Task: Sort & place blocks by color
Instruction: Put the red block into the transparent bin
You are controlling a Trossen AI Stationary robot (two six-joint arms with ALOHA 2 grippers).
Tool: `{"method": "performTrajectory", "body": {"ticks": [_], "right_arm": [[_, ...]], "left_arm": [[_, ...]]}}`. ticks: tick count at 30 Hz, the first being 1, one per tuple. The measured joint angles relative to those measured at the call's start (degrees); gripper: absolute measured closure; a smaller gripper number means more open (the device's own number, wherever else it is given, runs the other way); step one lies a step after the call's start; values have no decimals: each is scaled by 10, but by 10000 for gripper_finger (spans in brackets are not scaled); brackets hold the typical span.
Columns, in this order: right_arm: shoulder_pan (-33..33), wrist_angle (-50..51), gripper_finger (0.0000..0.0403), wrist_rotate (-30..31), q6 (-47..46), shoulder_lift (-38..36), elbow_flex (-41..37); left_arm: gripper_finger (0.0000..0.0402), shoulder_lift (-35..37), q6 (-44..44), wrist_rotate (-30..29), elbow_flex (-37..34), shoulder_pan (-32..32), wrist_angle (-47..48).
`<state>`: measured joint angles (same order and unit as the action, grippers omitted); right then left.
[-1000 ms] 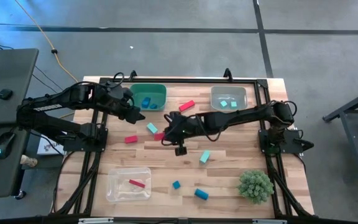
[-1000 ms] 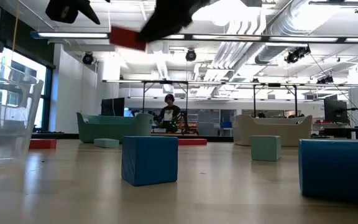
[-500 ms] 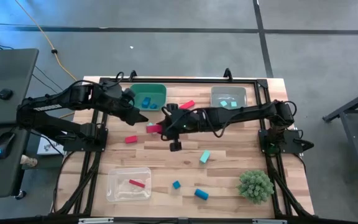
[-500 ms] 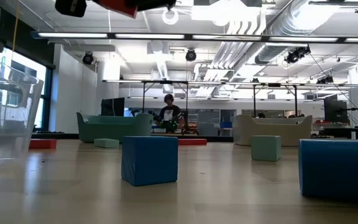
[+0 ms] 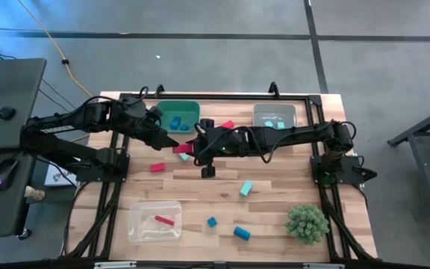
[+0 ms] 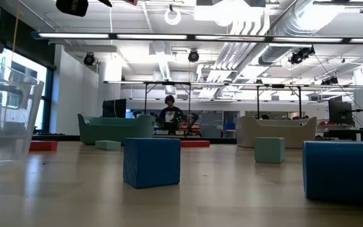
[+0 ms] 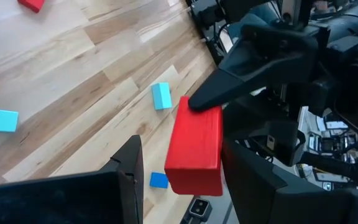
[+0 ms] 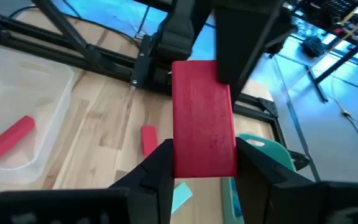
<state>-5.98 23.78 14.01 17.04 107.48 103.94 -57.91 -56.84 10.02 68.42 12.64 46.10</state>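
Observation:
My right gripper (image 5: 192, 148) (image 8: 204, 158) is shut on a red bar block (image 5: 181, 149) (image 8: 204, 118), held in the air left of the table's middle, in front of the green bin (image 5: 178, 114). My left gripper (image 5: 171, 141) (image 7: 182, 152) is open and meets it from the left, with a finger on either side of the bar's free end (image 7: 194, 155). A red block (image 5: 157, 167), another red block (image 5: 226, 125), two teal blocks (image 5: 246, 188) and two blue blocks (image 5: 212, 221) (image 5: 242, 233) lie loose on the table. My right gripper pinches the red bar's end (image 8: 204, 163) between its two fingers (image 8: 160, 168), coming level from the table's right side. The bar lies along the fingers, lifted clear, its free end pointing at the left gripper. My left gripper: I cannot tell whether a finger (image 7: 253, 180) touches the bar.
The green bin holds blue blocks. A grey bin (image 5: 275, 117) at the far right holds teal blocks. A clear bin (image 5: 155, 220) near the left front holds a red block. A spiky green plant ball (image 5: 307, 222) sits near the right front. A person shows in the room beyond (image 6: 171, 116).
My right gripper has carried the red bar up and toward the table's far left, to the left gripper; the bar has risen out of the low view's top. The left gripper has stayed almost where it was.

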Motion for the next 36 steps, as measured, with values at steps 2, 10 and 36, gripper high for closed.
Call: {"method": "performTrajectory", "body": {"ticks": [2,10,36], "right_arm": [[0,-7,295,12,0,0,0],[5,-26,295,24,-9,0,0],[8,-54,269,26,-2,0,-1]], "left_arm": [[266,0,0,0,0,0,0],[266,0,0,2,0,0,-25],[349,1,56,-15,0,0,-34]]}}
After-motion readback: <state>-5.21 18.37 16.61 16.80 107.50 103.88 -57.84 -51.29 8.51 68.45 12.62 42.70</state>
